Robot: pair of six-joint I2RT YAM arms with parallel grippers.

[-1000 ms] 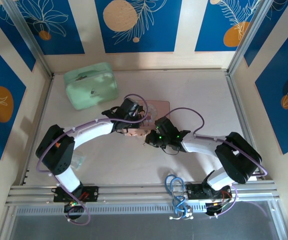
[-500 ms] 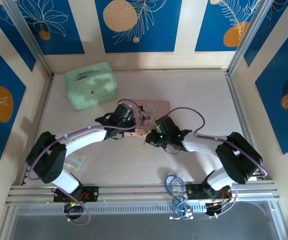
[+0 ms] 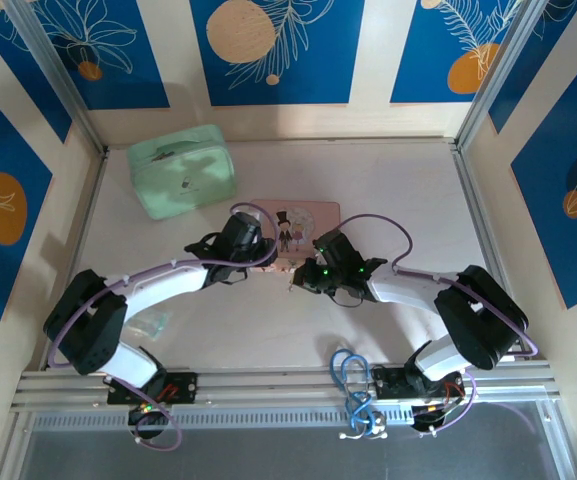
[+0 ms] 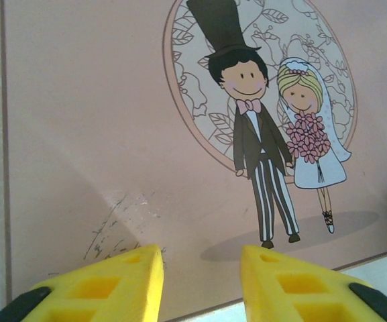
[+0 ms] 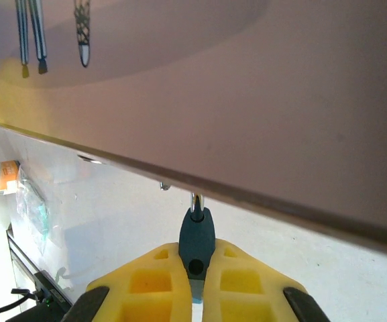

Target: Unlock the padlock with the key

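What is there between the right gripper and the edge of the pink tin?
In the right wrist view, a small dark blue piece pinched in the right gripper, its thin silvery tip reaching towards the edge of the pink tin.

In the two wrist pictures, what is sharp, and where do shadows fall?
Left wrist: the picture on the tin is sharp, the yellow fingers softer, a grey shadow under the couple's feet. Right wrist: the key between the fingers is sharp, the tin's rim glints.

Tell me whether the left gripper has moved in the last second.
Yes. The left gripper has drawn back leftward from the pink tin's middle, uncovering its picture.
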